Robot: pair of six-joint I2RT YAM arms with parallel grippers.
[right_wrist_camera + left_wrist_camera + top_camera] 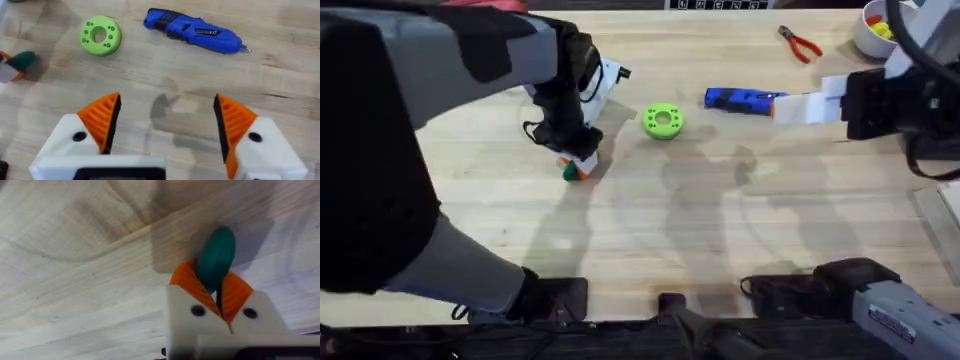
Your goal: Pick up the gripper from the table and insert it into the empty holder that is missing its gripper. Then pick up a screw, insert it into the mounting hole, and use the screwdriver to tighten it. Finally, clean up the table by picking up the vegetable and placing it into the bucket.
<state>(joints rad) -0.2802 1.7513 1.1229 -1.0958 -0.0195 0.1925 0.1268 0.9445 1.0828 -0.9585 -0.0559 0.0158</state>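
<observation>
Left gripper (219,297) pinching vegetable (216,256) on table (650,230); right gripper (165,125) spread wide, near screwdriver (192,32).

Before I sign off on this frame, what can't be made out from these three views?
- Overhead: the left arm covers most of what is behind it, and the vegetable shows as a sliver under the left gripper.
- Overhead: the white bowl is cut by the top edge.
- Left wrist: the orange pads hide the vegetable's near end.

Dark green vegetable (216,257) is pinched upright on the table; blue screwdriver (744,99) lies flat.
</observation>
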